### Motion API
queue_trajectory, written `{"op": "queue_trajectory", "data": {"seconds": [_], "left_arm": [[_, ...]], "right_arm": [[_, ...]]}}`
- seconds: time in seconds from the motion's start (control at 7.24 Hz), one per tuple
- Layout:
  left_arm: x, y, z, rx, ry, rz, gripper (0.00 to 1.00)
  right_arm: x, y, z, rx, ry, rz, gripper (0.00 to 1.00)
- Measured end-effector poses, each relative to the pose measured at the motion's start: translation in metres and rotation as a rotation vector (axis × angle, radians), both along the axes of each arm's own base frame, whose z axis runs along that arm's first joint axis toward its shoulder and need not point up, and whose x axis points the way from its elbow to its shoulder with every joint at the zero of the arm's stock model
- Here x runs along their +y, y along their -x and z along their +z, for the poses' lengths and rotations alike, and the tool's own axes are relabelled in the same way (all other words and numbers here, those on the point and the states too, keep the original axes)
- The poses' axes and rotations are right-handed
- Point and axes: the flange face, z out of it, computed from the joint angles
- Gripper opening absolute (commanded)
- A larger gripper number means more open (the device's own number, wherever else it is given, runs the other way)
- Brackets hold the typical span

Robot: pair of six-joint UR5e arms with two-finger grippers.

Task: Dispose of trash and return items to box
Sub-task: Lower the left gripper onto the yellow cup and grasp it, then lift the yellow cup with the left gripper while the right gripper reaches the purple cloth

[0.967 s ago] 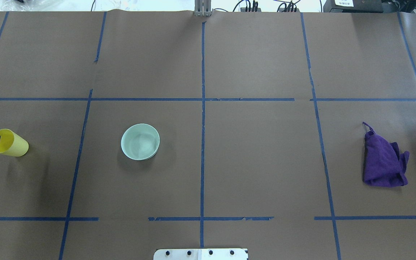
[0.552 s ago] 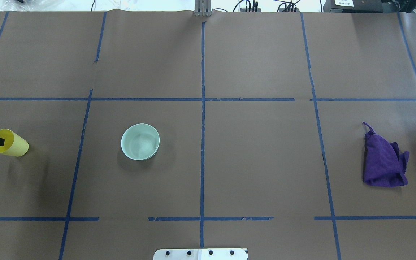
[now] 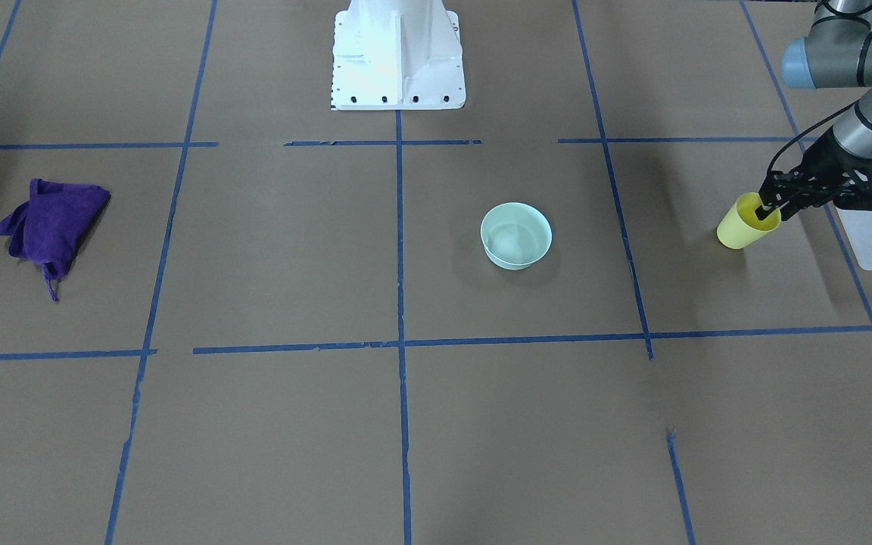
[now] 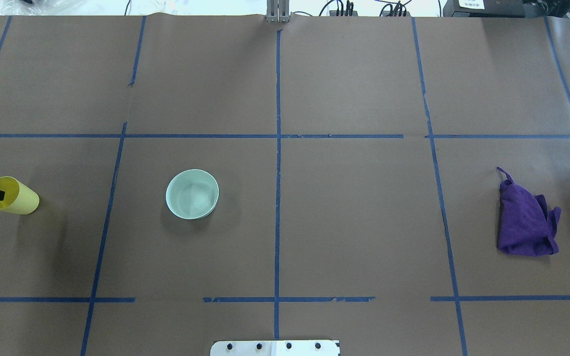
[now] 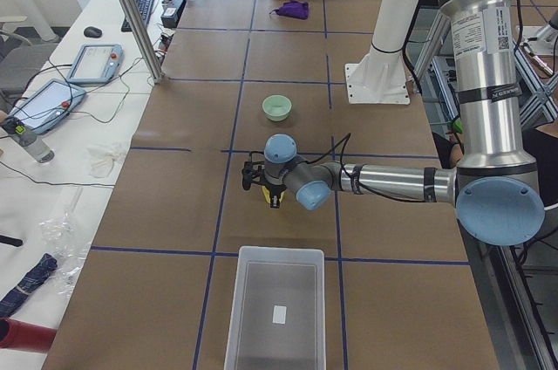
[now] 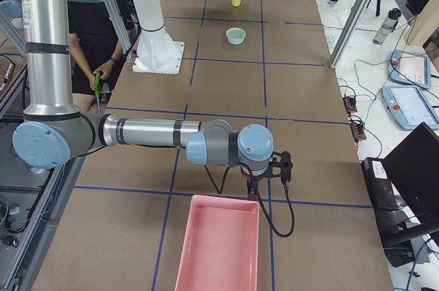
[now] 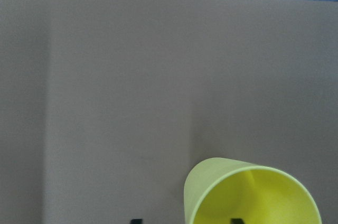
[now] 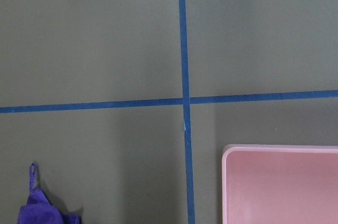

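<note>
Since a second ago the left gripper (image 3: 771, 208) has edged a little away from the table's left edge, while the yellow cup (image 4: 20, 200) stays put, standing at the table's left end, near the translucent box (image 5: 261, 287) but outside it. This gripper's jaws stand narrowly apart, one finger inside the cup, one outside. Next comes a pale green bowl (image 4: 192, 194), then a purple cloth (image 4: 525, 222) far right. Beyond it the right gripper (image 6: 257, 188) hangs by a pink tray (image 6: 216, 250); how its jaws stand I cannot tell
</note>
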Motion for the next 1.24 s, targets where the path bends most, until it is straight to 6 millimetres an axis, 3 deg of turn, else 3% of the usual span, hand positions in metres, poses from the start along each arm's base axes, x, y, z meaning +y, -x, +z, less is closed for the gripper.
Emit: {"op": "queue_trajectory", "data": {"seconds": [0.28,0.55,0.83,1.24], "left_arm": [[-0.002,-0.001,-0.001,0.001,-0.001,0.000,0.00],[-0.004,-0.002,-0.010,0.013,-0.010,-0.006,0.00],[-0.001,0.005,-0.035,0.038,-0.036,-0.011,0.00],[-0.006,0.019,-0.081,0.057,-0.032,-0.024,0.00]], "right_arm": [[0.000,0.000,0.000,0.000,0.001,0.000,1.00],[0.000,0.000,0.000,0.000,0.000,0.000,1.00],[-0.001,0.000,-0.004,0.004,-0.007,-0.001,1.00],[-0.002,0.017,-0.044,0.007,-0.078,-0.032,1.00]]}}
